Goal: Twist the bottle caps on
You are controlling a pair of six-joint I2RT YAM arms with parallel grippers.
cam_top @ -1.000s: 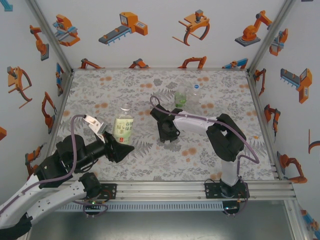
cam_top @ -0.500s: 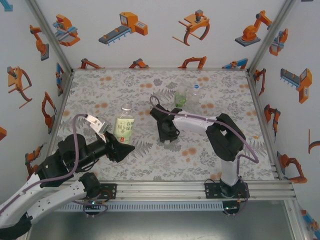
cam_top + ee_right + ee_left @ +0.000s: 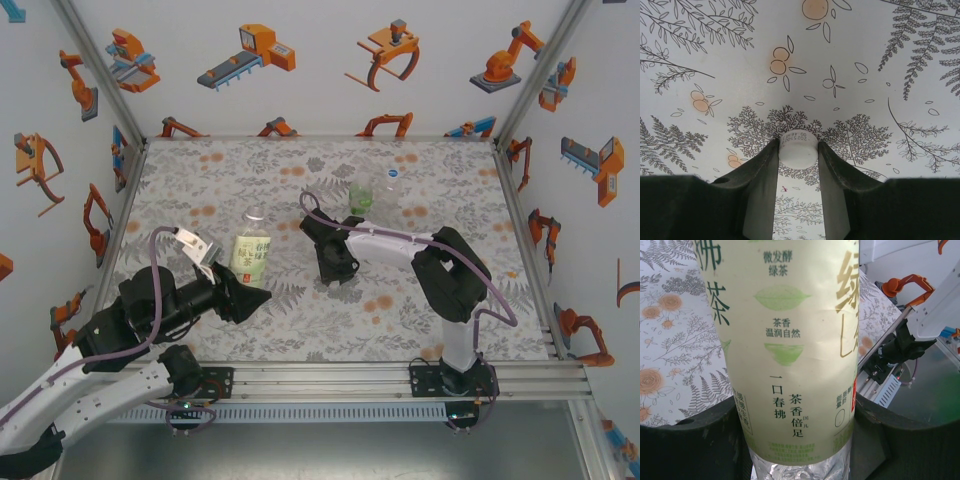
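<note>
Bottles: I count 2 on the desk, green bottle, clear bottle. Left tool grips the tea bottle; right tool pinches 1 white cap.

Enclosure: white wall panels on three sides, covered with orange robot-arm stickers. Aluminium corner posts rise at the back corners. The tabletop carries a pale cloth printed with grey ferns and orange blossoms. An aluminium rail runs along the near edge. Light is even, shadows soft.
</note>
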